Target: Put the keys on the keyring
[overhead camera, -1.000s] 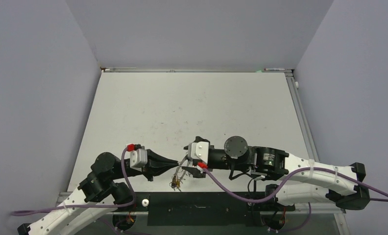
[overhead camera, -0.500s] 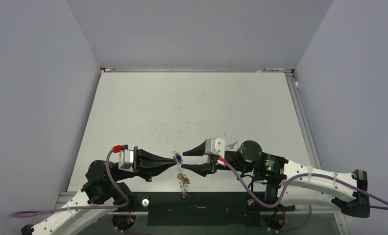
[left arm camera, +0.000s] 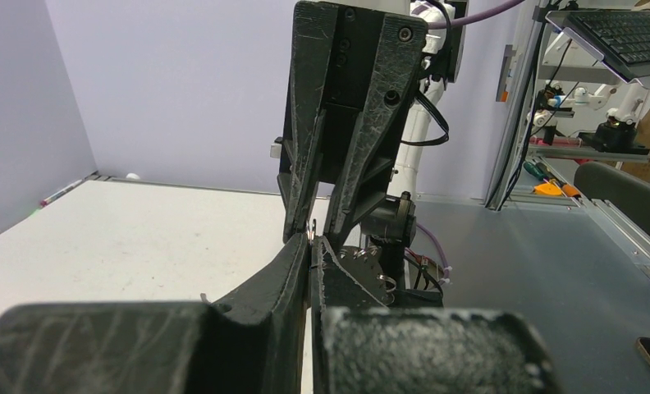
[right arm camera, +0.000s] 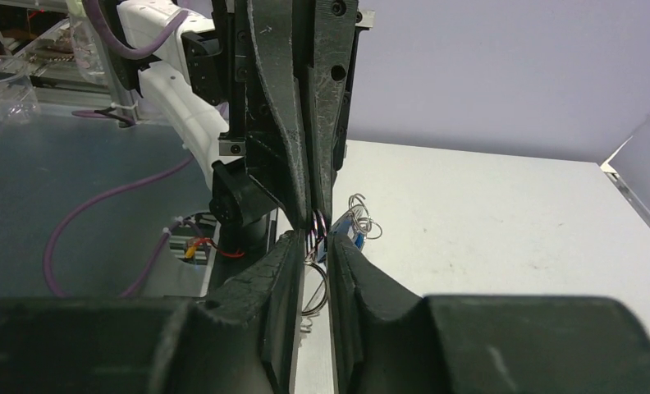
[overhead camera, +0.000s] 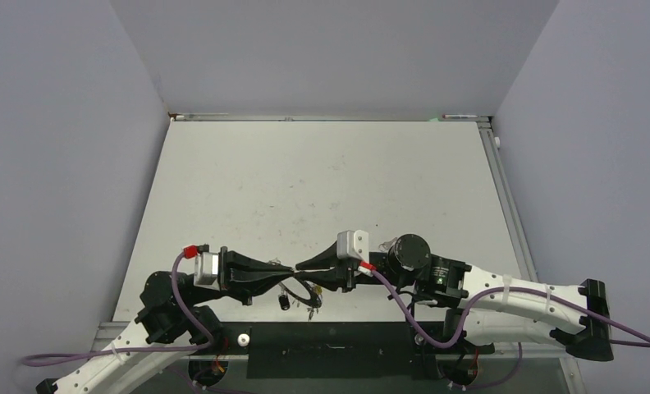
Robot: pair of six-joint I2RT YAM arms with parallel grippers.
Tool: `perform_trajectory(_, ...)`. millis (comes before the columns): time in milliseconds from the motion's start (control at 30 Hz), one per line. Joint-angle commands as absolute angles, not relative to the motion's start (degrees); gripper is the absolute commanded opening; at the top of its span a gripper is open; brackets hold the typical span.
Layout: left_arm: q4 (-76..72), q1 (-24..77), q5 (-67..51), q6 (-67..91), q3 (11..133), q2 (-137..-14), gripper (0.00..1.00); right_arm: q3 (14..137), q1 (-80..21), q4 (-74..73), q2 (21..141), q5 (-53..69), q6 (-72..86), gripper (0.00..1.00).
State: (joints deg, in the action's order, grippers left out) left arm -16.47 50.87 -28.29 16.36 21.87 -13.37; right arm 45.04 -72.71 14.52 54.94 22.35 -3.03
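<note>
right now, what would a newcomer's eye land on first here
Two black grippers meet tip to tip over the near edge of the table, the left gripper pinched shut, the right gripper nose to nose with it. From that meeting point the keyring dangles with small keys, among them a blue-headed key.

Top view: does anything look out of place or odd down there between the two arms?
Nothing looks spilled or broken. The one odd sight: the keyring with its keys is not lying on the table but dangles in the air where the left gripper and right gripper meet tip to tip.
</note>
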Motion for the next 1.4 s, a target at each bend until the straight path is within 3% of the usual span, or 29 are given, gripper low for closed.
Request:
perform_trajectory(0, -19.9, 50.7, -28.0, 17.1, 22.6, -12.2, 0.00, 47.0, -72.3, 18.0, 56.0, 24.6, -2.4, 0.14)
perform_trajectory(100, -19.3, 50.7, -28.0, 16.8, 22.6, -12.1, 0.00, 47.4, -72.3, 17.6, 56.5, 24.8, -2.7, 0.06)
perform_trajectory(400, -15.1, 50.7, -27.2, 14.6, 23.3, -11.5, 0.00, 53.8, -72.3, 7.0, 59.1, 21.9, -6.4, 0.05)
perform_trajectory(433, -14.3, 50.7, -26.9, 14.2, 23.6, -11.3, 0.07, 54.9, -72.3, 5.3, 59.5, 21.0, -6.6, 0.05)
perform_trajectory(533, -11.9, 50.8, -25.1, 13.4, 24.2, -10.9, 0.51, 57.8, -72.3, 1.1, 60.5, 18.3, -7.1, 0.05)
perform_trajectory(567, -11.1, 50.8, -24.5, 13.1, 24.4, -10.9, 0.60, 58.7, -72.3, 0.3, 60.7, 17.5, -7.2, 0.05)
perform_trajectory(633, -9.8, 50.7, -23.2, 12.3, 24.9, -10.5, 0.72, 59.9, -72.3, -3.1, 61.0, 15.3, -7.3, 0.05)
perform_trajectory(800, -6.8, 50.7, -18.4, 11.0, 25.8, -9.9, 0.89, 61.4, -72.4, -6.8, 61.8, 7.4, -7.6, 0.05)
perform_trajectory(1033, -0.2, 50.8, -11.5, 9.0, 28.6, -12.5, 0.91, 68.2, -72.7, -14.1, 65.9, -5.1, -6.0, 0.05)
perform_trajectory(1300, -4.7, 50.9, -14.3, 13.4, 28.1, -19.8, 0.88, 72.5, -76.9, -16.9, 71.2, -19.4, -4.6, 0.05)
perform_trajectory(1367, -5.2, 50.8, -14.8, 13.4, 28.4, -21.0, 0.96, 72.8, -77.6, -16.5, 71.7, -20.7, -4.0, 0.05)
